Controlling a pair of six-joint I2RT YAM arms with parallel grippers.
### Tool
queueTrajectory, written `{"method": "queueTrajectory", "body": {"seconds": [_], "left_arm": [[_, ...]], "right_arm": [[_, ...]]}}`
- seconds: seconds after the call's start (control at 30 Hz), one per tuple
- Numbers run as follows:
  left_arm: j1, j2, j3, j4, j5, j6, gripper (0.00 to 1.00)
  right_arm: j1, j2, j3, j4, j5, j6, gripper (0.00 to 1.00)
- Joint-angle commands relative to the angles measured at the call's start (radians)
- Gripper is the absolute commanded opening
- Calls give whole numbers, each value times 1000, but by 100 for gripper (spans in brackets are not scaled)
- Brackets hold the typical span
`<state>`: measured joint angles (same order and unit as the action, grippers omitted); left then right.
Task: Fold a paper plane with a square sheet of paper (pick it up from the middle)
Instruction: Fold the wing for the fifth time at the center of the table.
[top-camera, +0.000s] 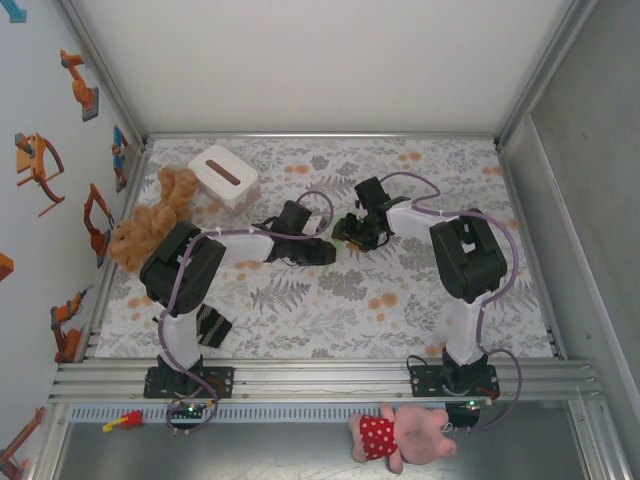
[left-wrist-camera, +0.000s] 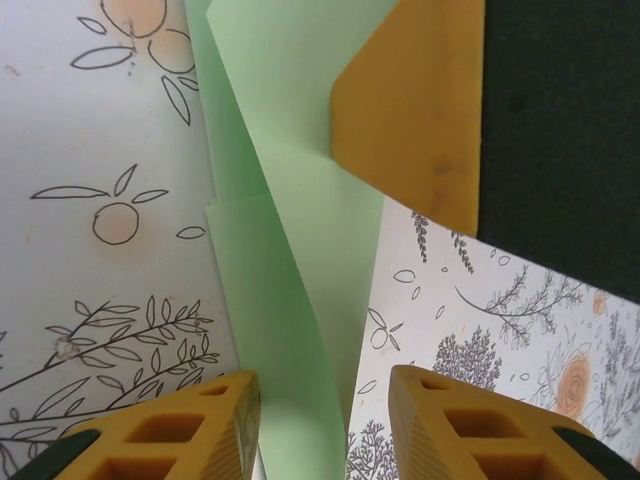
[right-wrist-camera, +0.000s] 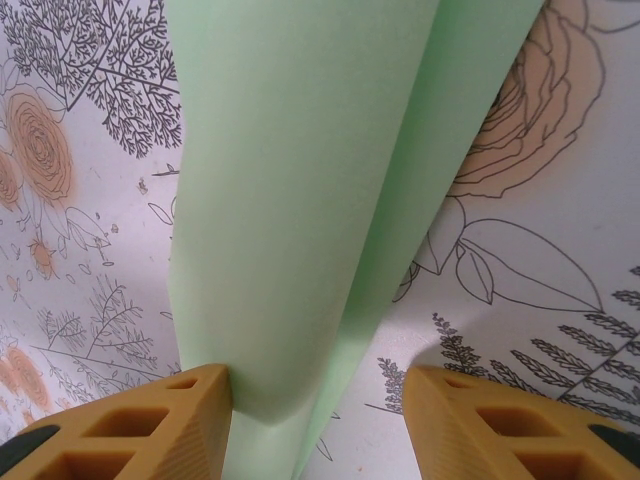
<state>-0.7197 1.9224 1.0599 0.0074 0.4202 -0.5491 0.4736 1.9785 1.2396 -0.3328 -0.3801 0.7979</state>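
Mid-fold. The folded green paper (left-wrist-camera: 290, 300) lies on the floral tabletop (top-camera: 400, 300). The left gripper (left-wrist-camera: 320, 400) and right gripper (right-wrist-camera: 320, 390) straddle it, both half-open and unclamped. Next I'd press the long crease flat.

Bright, even overhead light is falling on the flower-printed surface (top-camera: 330, 300), with the arms (top-camera: 190, 270) casting only soft shadows. In the wrist views the yellow fingers (left-wrist-camera: 180, 430) are looking slightly soft, and the pale green paper (right-wrist-camera: 300, 200) is showing gentle shading.

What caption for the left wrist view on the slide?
Folded pale green paper lying between the left end effector's open yellow fingers, over the floral table cover.
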Motion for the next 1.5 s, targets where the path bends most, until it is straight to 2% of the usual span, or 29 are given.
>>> {"method": "queueTrajectory", "body": {"seconds": [0.0,0.23,0.6,0.77,1.1,1.47], "left_arm": [[-4,48,21,-54,-10,65,38],[2,68,11,-91,-11,98,30],[39,88,-7,-62,61,70,20],[40,101,5,-87,52,67,19],[40,108,19,-120,45,61,19],[40,139,39,-165,29,58,19]], "right_arm": [[-2,120,-50,-105,110,16,50],[-4,124,-47,-118,115,12,51],[-19,112,-47,-133,116,-35,50],[-24,109,-50,-135,116,-47,48],[-27,112,-72,-143,150,-51,37],[-29,128,-56,-146,147,-55,36]]}}
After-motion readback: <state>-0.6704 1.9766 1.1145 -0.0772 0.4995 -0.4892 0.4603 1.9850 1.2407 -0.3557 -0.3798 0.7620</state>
